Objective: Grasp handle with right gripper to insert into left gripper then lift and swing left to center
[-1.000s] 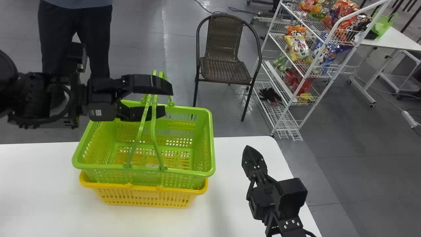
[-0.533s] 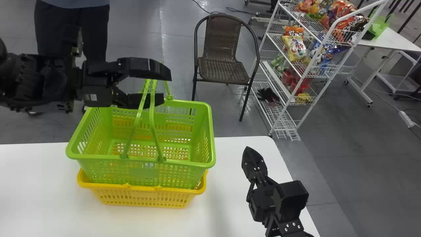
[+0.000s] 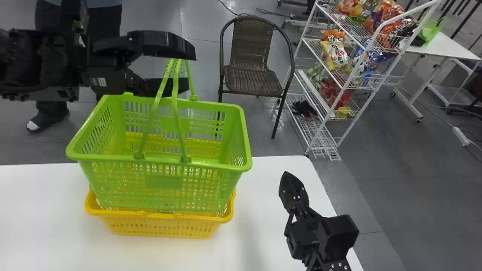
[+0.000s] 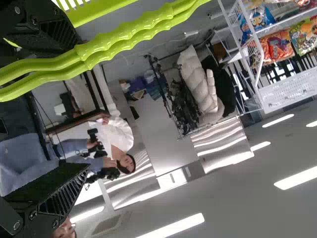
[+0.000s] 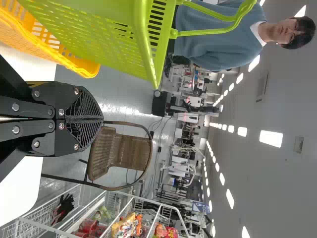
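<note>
Green plastic handles (image 3: 175, 96): probably slid unless centred
Black left end effector (image 3: 191, 70): gaped around them
Black right end effector (image 3: 287, 177): was clenched

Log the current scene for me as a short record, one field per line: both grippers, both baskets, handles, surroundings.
left gripper: open, around the green handles, which pass between its fingers
right gripper: shut, off to the right of the baskets, not on the handles
green basket: upright, rim well above the yellow one's; whether its base is fully clear, cannot tell
yellow basket: under the green one, on the white table
handles: both up, side by side
surroundings: wicker chair and white wire rack beyond the table
</note>
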